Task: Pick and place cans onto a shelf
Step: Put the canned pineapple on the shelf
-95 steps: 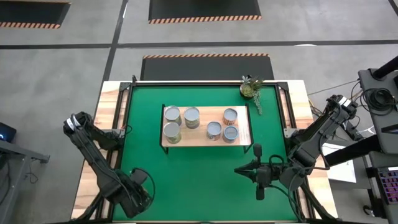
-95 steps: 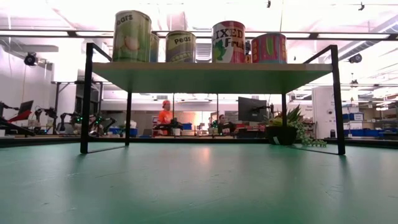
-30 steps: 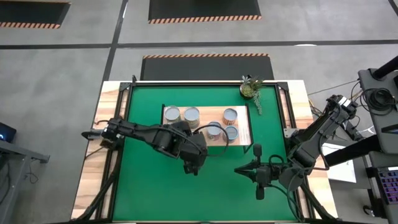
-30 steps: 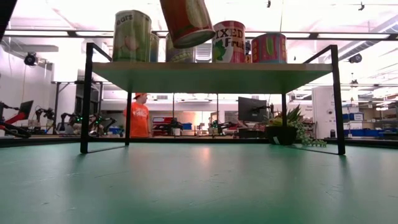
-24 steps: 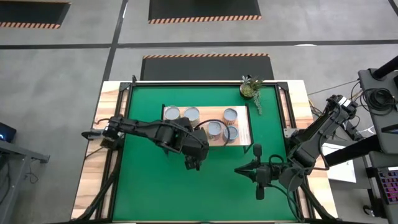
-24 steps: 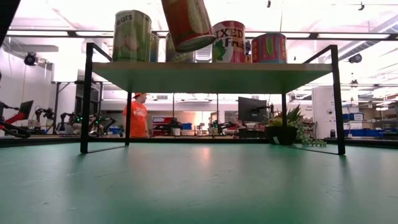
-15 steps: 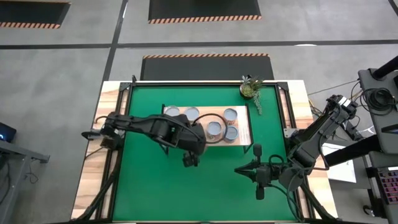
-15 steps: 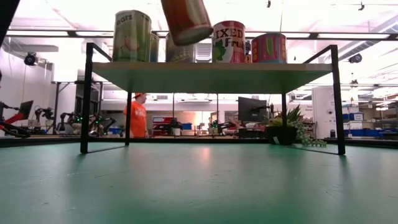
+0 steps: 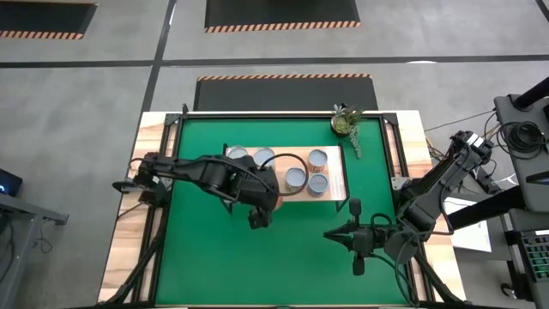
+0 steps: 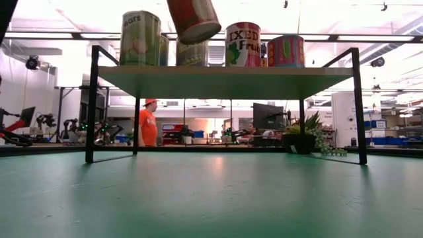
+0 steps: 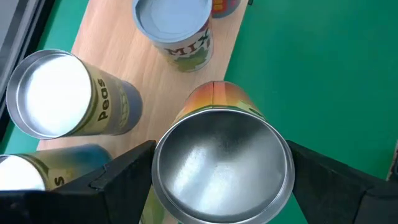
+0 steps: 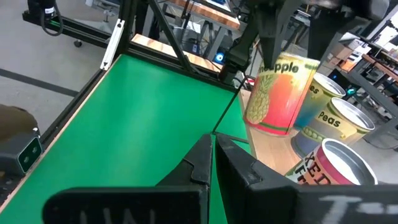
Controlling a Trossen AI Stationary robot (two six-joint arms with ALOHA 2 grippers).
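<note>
The left gripper (image 11: 221, 180) pinches a pineapple can (image 12: 280, 93) above the shelf (image 11: 143, 68), near a can marked "Peas" (image 11: 68, 96). The right gripper (image 12: 211, 152) is pressed together.

I count seven small metal cans with shiny round tops (image 9: 296, 178): six on the one low light-wood shelf with black frame (image 9: 339, 172), one raised orange can (image 10: 193, 18). One small green potted plant (image 9: 345, 123).

left gripper (image 11: 221, 180) | carried pineapple can (image 10: 193, 18) up over shelf (image 10: 225, 74) front
</note>
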